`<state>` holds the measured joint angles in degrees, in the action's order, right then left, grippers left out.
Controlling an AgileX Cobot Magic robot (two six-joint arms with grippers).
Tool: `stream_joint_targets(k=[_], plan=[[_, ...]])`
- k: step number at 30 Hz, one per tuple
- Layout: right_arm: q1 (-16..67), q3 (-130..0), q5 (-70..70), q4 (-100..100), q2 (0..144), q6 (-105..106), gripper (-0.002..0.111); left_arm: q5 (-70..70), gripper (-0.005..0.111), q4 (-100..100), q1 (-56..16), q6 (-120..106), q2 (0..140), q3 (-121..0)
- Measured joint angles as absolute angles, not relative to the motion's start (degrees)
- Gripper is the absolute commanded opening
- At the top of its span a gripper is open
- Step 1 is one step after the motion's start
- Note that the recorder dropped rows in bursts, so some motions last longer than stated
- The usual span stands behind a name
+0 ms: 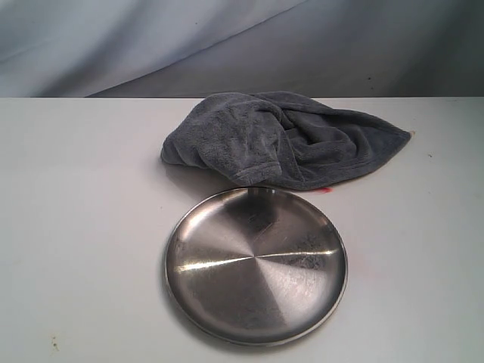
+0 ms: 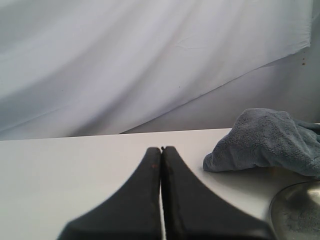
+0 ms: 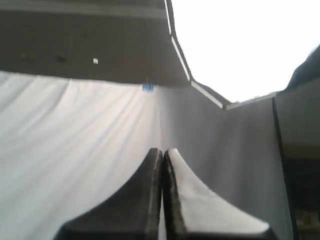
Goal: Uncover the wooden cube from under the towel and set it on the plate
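We see no wooden cube in any view, and we judge it lies hidden under the towel (image 1: 280,140), which sits bunched on the white table (image 1: 83,227) at 12 o'clock from the plate (image 1: 257,265), its near hem just meeting the plate's far rim. The mound looks fullest toward its 9 o'clock side, so the block may sit there, though we cannot tell. Neither arm shows in the exterior view. The left gripper (image 2: 161,149) is clenched, fingers pressed tip to tip on nothing, well above the table with the towel and a sliver of the plate in its camera. The right gripper (image 3: 163,150) is likewise clenched on nothing and points up at the grey backdrop, well away from the work. The step in hand is the uncovering, and it has not begun. To do it well, we release the left jaws before they reach the cloth, pinch a loose fold high on the towel's 9 o'clock edge rather than digging deep, and peel it up and away toward 12 or 3 o'clock. Dragging it toward 6 o'clock would sweep the plush cloth over the plate and could nudge the shiny dish. We lift slowly, since terry may snag a corner and tip or roll the block, and we bring the right arm down only once the cube shows.
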<state>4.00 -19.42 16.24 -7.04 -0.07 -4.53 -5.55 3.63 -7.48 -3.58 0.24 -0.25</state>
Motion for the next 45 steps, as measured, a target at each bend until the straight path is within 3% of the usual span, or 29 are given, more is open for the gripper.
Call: stream_joint_targets(k=[8, 23, 32, 40, 45], plan=[[4.0, -28.3, 14.8, -7.5, -0.2, -3.0, 0.000, -5.6, 0.000, 3.6, -7.5, -3.6, 0.2, -0.3], [4.0, -46.8, -34.1, -16.6, 16.5, -1.2, 0.000, -5.6, 0.000, 3.6, -7.5, -3.6, 0.2, -0.3], [4.0, -54.5, -52.3, -9.5, 30.6, -0.8, 0.000, -5.6, 0.000, 3.6, -7.5, -3.6, 0.2, -0.3], [4.0, -56.4, -55.3, 6.1, 45.6, 6.2, 0.000, -5.6, 0.000, 3.6, -7.5, -3.6, 0.2, -0.3], [4.0, -56.4, -47.8, 12.9, 54.8, 10.9, 0.000, -5.6, 0.000, 3.6, -7.5, -3.6, 0.2, -0.3]])
